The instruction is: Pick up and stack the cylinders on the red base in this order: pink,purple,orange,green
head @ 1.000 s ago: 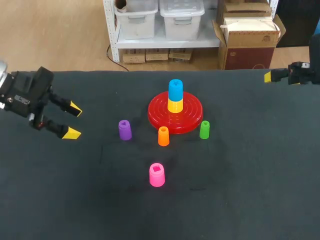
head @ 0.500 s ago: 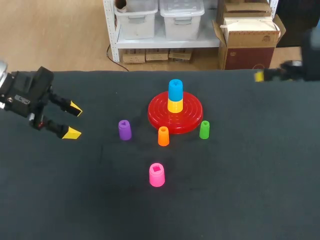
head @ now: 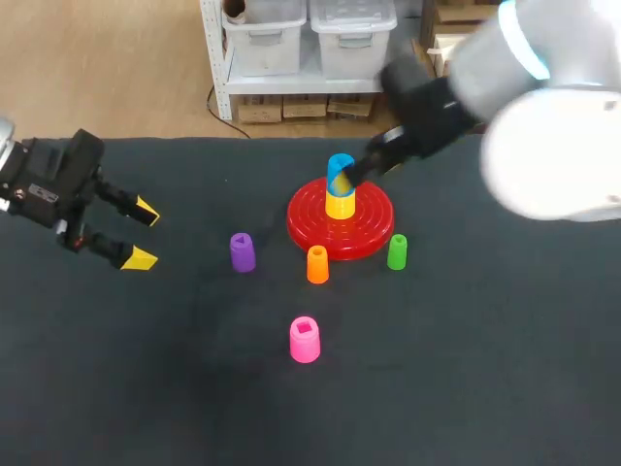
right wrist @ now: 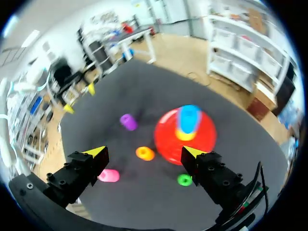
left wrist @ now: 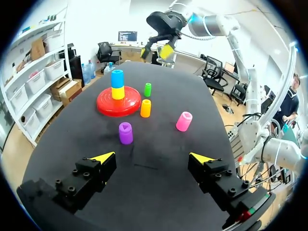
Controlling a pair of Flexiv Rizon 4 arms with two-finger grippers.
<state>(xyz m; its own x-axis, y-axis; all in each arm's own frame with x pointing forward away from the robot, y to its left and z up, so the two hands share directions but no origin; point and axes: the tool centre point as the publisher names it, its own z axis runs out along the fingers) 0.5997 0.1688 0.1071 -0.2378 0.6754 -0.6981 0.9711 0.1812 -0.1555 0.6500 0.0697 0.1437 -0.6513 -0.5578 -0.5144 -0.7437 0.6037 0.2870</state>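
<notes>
Jaws on both arms are held spread. The right arm (head: pixel 543 107) is seen above the red base (head: pixel 374 228).

Robot lab: robot arm (head: pixel 543 107) over black table (head: pixel 485 388).

— Where does the base sit?
— The base (head: pixel 367 231) lies on the table (head: pixel 485 369), toward its far middle. Two cylinders stand at its centre, the upper stacked cylinder (head: pixel 338 173) on the lower stacked cylinder (head: pixel 340 206).
— And the others?
— Three stand in a row before the base. The left cylinder (head: pixel 242 252) is apart from the rim, out to the left. The middle cylinder (head: pixel 317 264) is just beside the front-left rim, and the right cylinder (head: pixel 397 252) just beside the front-right rim. The front cylinder (head: pixel 305 340) stands alone, nearer the robot, before the middle cylinder.
— The arms?
— The left gripper (head: pixel 143 234) hangs at the table's left side, well apart from everything. The right gripper (left wrist: pixel 155 51) is raised above the table by the base, touching nothing.
</notes>
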